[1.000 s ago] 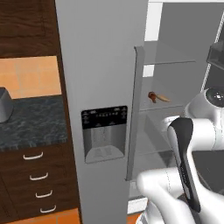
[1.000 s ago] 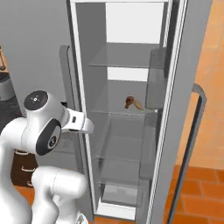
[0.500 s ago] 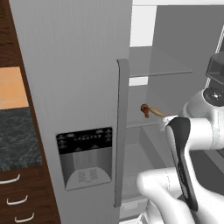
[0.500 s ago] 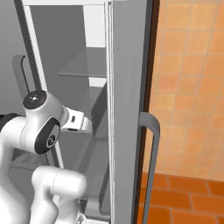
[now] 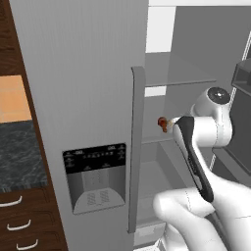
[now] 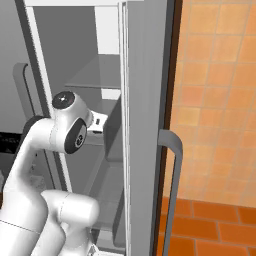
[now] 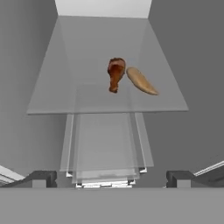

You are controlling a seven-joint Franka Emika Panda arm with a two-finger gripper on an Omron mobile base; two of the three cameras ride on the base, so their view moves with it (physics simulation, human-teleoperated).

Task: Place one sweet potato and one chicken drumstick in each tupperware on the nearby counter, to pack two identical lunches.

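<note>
We face the open fridge (image 5: 93, 98), its glass shelf (image 7: 65, 96) our landmark. On that shelf, toward the front, lie a chicken drumstick (image 7: 115, 73) and, just beside it, a sweet potato (image 7: 141, 81). Our claw (image 7: 111, 178) hangs before the shelf's front edge, jaws wide apart and empty.

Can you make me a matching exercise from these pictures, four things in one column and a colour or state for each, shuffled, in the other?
Things:
1. chicken drumstick
2. sweet potato
3. gripper
4. fridge shelf

Colour or state:
A. clear glass, carrying both foods
B. tan-orange oval, to the right in the hand view
C. open, holding nothing
D. reddish-brown, to the left in the hand view

Pairs: 1-D, 2-B, 3-C, 4-A
</note>
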